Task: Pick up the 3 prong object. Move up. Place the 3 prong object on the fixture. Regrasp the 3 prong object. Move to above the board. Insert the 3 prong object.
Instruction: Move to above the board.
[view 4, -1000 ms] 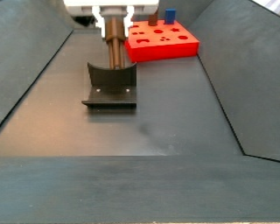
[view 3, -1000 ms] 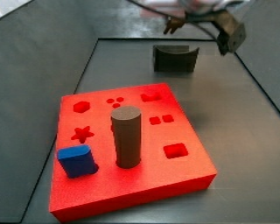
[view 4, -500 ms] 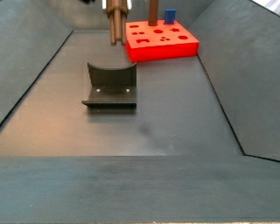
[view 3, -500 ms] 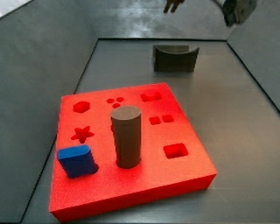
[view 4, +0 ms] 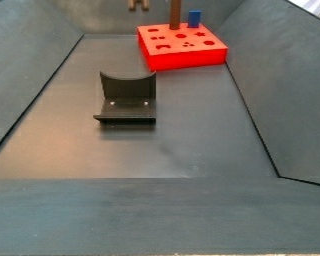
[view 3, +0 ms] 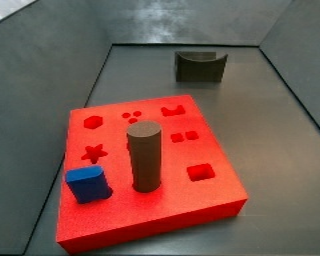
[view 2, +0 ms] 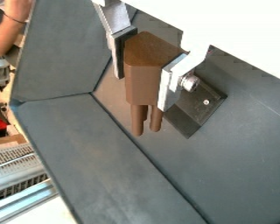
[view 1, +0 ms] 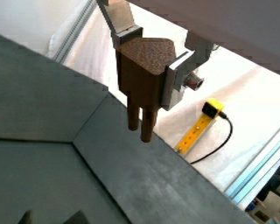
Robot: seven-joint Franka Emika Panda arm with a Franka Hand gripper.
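Note:
In both wrist views my gripper (view 1: 152, 59) (view 2: 145, 63) is shut on the 3 prong object (view 1: 140, 83) (view 2: 140, 87), a brown block held upright with its prongs pointing down. It hangs high above the dark floor. In a side view only the prong tips (view 4: 136, 4) show at the upper edge, and the gripper is out of frame in both side views. The fixture (view 3: 199, 66) (view 4: 125, 98) stands bare on the floor. The red board (view 3: 190, 200) (view 4: 183, 55) lies apart from it.
A tall dark brown cylinder (view 3: 144, 158) and a blue block (view 3: 85, 184) stand in the board. Sloped dark walls enclose the floor. A black cable (view 1: 205, 122) lies outside the bin.
My gripper has risen straight up with the 3 prong object, from just above the fixture to out of the side views' frames. The fixture and the board have not moved.

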